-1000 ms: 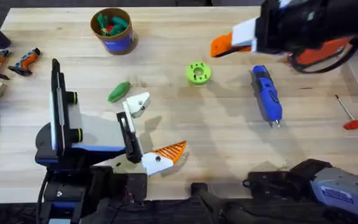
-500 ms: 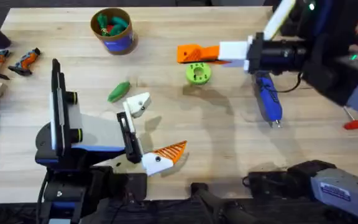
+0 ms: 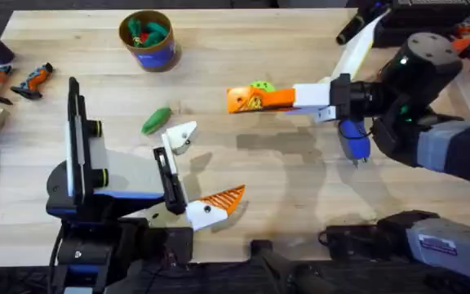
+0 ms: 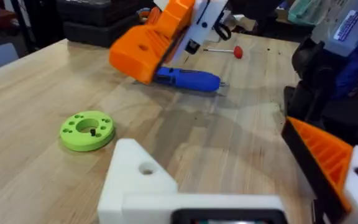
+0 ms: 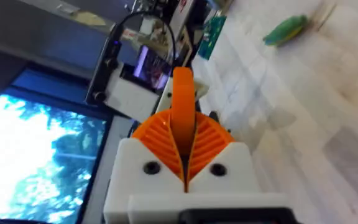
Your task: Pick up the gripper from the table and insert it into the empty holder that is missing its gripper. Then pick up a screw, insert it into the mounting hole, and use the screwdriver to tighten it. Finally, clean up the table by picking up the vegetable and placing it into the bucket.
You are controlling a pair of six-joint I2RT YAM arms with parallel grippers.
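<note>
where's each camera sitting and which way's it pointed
overhead: above the arm bases, looking down and forward at the table; left tool rests low, right tool reaches toward the middle.
left wrist: on the left arm, facing across to the green disc and screwdriver; bare holder in front.
right wrist: looks along its shut orange pads gripping the gripper.
Shared: overhead and right wrist both show the vegetable.

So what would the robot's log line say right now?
right gripper: shut on orange fingertip gripper, above table | left gripper: open, holder bare | vegetable: on table
</note>
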